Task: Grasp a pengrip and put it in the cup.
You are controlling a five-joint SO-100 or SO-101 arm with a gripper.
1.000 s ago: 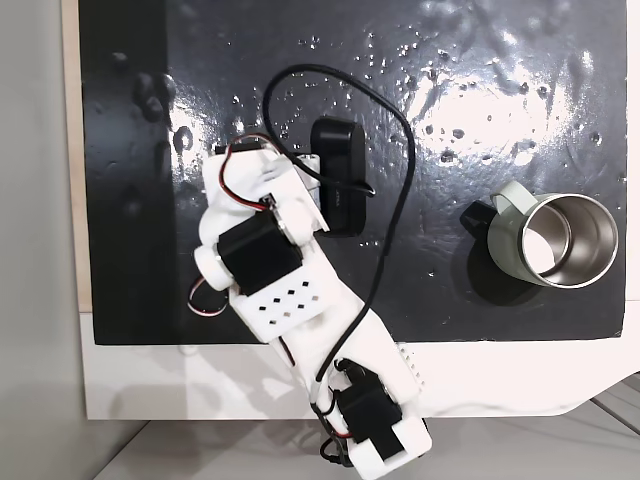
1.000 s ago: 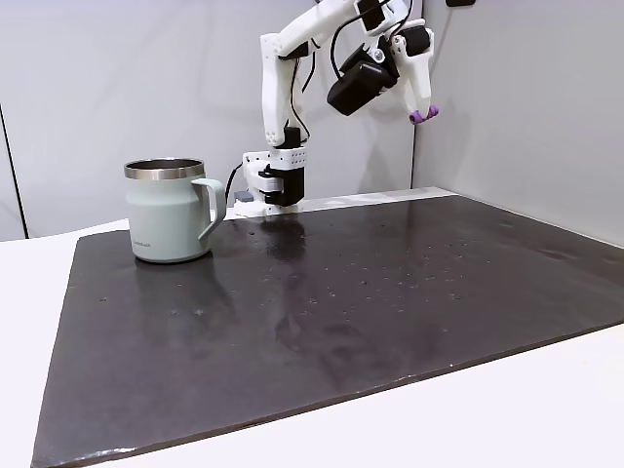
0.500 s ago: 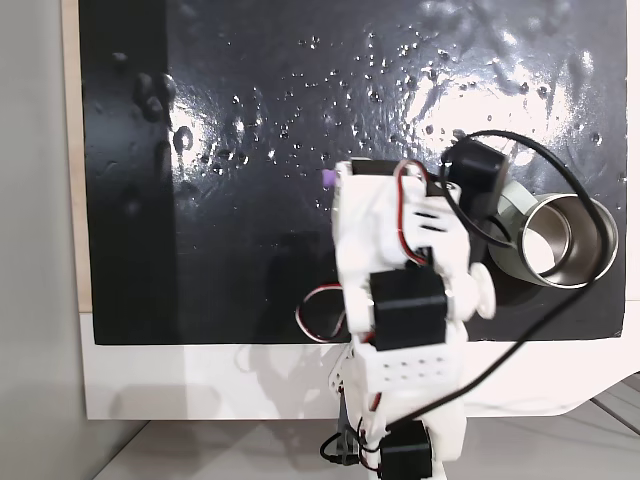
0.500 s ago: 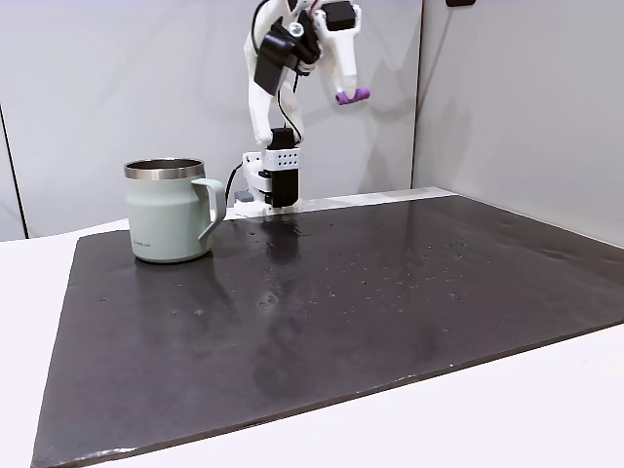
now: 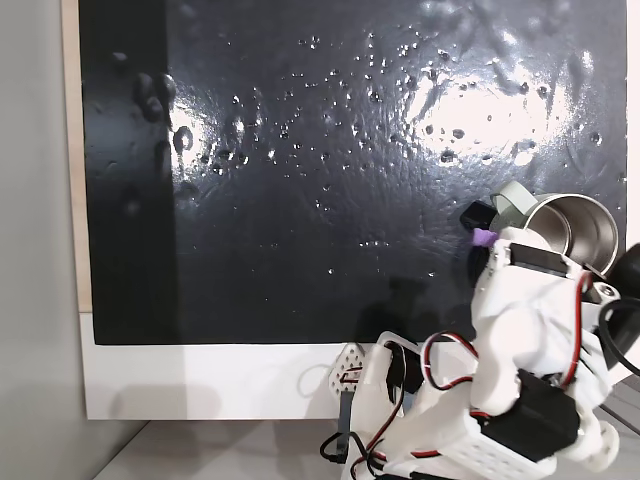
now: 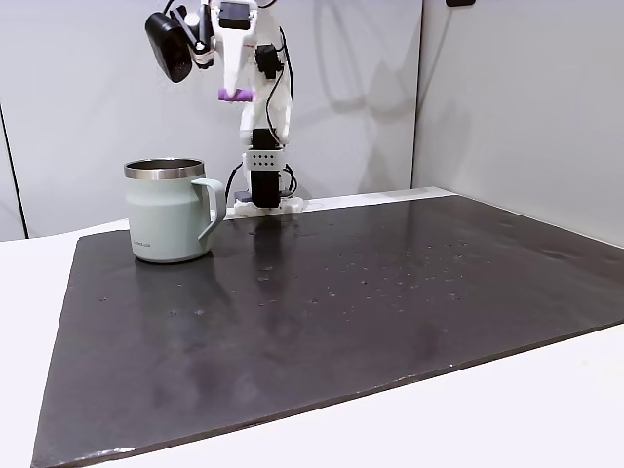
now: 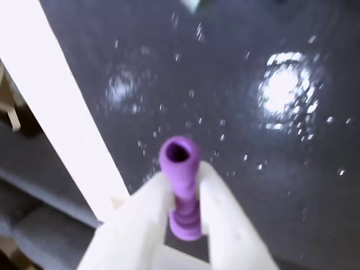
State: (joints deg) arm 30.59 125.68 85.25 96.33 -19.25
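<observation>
My gripper (image 7: pixel 183 188) is shut on the light-purple pengrip (image 7: pixel 181 180), which sticks out past the white fingertips (image 7: pixel 214 185) in the wrist view. In a fixed view from the side, the gripper (image 6: pixel 234 95) holds the pengrip (image 6: pixel 235 95) high in the air, above and just right of the pale green cup (image 6: pixel 171 210). From overhead, the pengrip (image 5: pixel 484 237) shows as a small purple tip just left of the cup (image 5: pixel 560 228), whose steel inside is partly covered by the white arm (image 5: pixel 530 320).
A black wet-looking mat (image 5: pixel 300 150) covers the table, with a white strip (image 5: pixel 200 380) along its near edge. The arm's base (image 6: pixel 261 185) stands behind the cup at the mat's far edge. Grey walls close off the back and right.
The arm has swung with the pengrip from the far side of the mat toward the cup. The gripper now hangs close above the cup's handle side. The cup has stayed put.
</observation>
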